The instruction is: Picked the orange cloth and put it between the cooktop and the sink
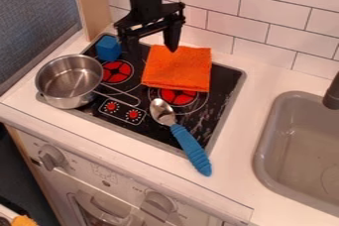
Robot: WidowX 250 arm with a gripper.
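Observation:
The black gripper (152, 50) hangs over the back of the cooktop (226, 88), its two fingers spread wide with nothing held between them. The orange cloth (177, 69) lies spread roughly square on the back right part of the cooktop, partly covering a red burner. One fingertip overlaps the cloth's top edge in view; whether it touches is unclear. The other is to the left of the cloth. To the right, beyond a strip of white counter (235, 136), is the grey sink (298, 150).
A metal pot (69, 81) stands on the cooktop's left side, its handle pointing right. Behind it sits a blue block (108, 48). A spoon with a blue handle (191, 149) crosses the cooktop's front edge. A dark faucet (332, 92) stands at the sink's right; a tiled wall runs behind.

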